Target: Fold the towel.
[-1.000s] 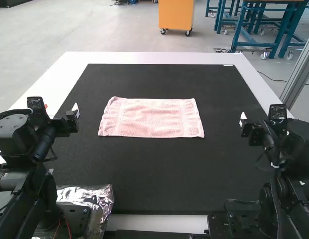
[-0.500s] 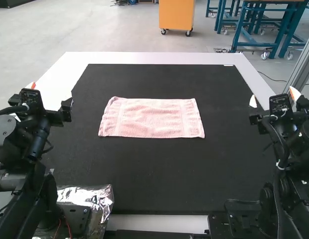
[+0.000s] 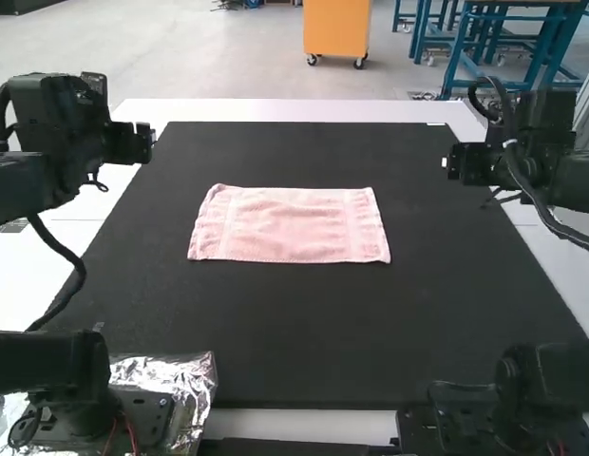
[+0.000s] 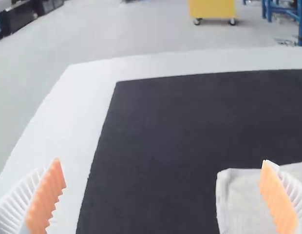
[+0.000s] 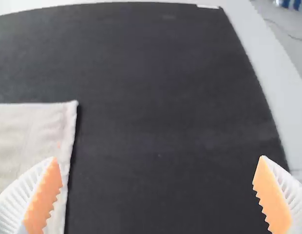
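Observation:
The pink towel [image 3: 290,224] lies flat as a wide rectangle on the black mat, its long edges running across the high view. My left gripper [image 3: 142,142] is raised over the mat's left edge, apart from the towel; in the left wrist view the same left gripper [image 4: 165,195] is open, a towel corner [image 4: 241,195] beyond one finger. On the other side, my right gripper [image 3: 454,163] hangs over the mat's right edge. Seen from its own wrist, the right gripper [image 5: 158,195] is open too, with the towel [image 5: 31,131] partly behind one finger.
A black mat [image 3: 304,332] covers most of the white table [image 3: 294,110]. Crumpled silver foil [image 3: 185,375] wraps something beside the left arm's base at the near edge.
Both arms have risen and extended forward, bringing their grippers up over the mat's side edges. The towel has not moved.

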`<state>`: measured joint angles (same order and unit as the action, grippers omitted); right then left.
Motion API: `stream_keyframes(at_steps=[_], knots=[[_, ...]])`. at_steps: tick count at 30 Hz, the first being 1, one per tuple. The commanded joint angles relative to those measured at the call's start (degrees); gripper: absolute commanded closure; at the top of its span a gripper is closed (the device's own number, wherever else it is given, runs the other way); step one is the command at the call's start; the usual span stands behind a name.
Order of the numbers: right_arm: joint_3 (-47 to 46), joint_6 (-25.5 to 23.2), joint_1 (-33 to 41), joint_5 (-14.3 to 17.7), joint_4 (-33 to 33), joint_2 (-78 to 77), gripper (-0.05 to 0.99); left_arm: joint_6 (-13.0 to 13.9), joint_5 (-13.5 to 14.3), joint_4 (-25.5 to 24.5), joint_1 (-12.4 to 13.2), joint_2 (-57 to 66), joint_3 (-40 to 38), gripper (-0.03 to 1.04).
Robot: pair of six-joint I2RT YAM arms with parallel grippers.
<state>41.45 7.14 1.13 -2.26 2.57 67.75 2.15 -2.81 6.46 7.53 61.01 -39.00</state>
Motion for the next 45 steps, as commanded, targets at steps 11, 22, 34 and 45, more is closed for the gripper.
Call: stream_keyframes(at_steps=[11,22,34,45], knots=[[7.4,-6.6,10.3,-5.6,5.4,20.0,0.03,-0.9,0.0,-6.7,-5.9,28.5,-13.4,0.05],[14.6,-6.4,13.3,-3.5,8.3,35.8,0.03,-1.2,0.2,-1.7,-8.8,37.7,-16.5,0.05],[23.7,-6.1,14.3,-2.1,9.9,47.8,0.03,-1.4,0.2,1.0,-8.5,48.0,-23.0,0.05],[30.1,-5.2,13.7,-1.9,9.8,55.8,0.03,-1.5,0.8,2.1,-8.0,54.3,-26.8,0.06]])
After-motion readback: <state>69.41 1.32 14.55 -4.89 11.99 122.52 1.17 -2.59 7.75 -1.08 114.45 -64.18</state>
